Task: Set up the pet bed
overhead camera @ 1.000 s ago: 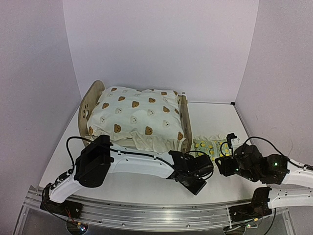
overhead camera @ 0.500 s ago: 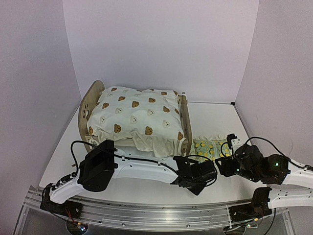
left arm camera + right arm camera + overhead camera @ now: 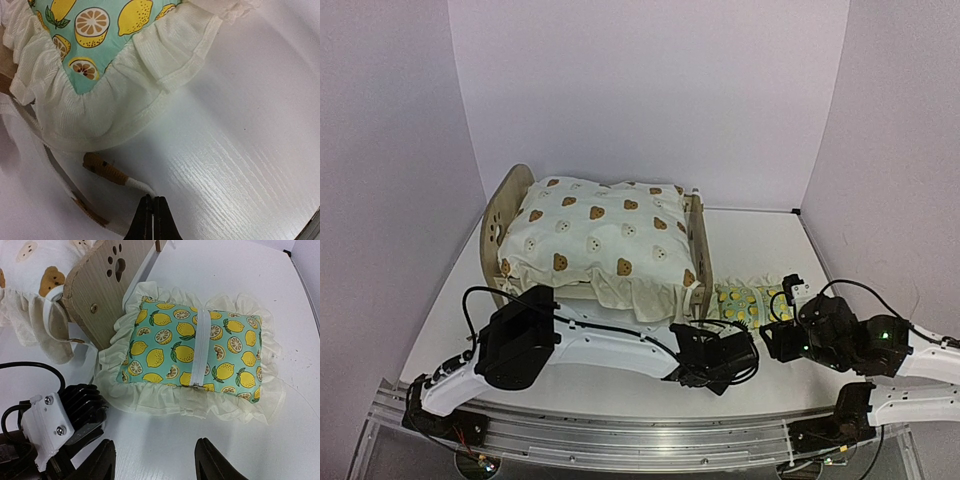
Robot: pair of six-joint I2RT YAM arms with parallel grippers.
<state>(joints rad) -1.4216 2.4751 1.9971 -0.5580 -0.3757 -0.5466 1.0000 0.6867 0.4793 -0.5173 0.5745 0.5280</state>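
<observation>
Wooden pet bed (image 3: 496, 222) beside lemon pillow (image 3: 165, 347)

cushion (image 3: 595, 240) on pet bed (image 3: 498, 215) | pillow (image 3: 745, 301) right of pet bed, on table (image 3: 765, 240) | left claw (image 3: 152, 200) before pillow

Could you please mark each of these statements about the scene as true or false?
1. The bear-print cushion lies on the pet bed. True.
2. The lemon-print pillow sits on top of the cushion. False: it lies on the table, beside the bed.
3. The left hand is wide open. False: its fingers are shut together.
4. The right hand is open and holds nothing. True.
5. The pillow's white zipper faces up. True.
</observation>
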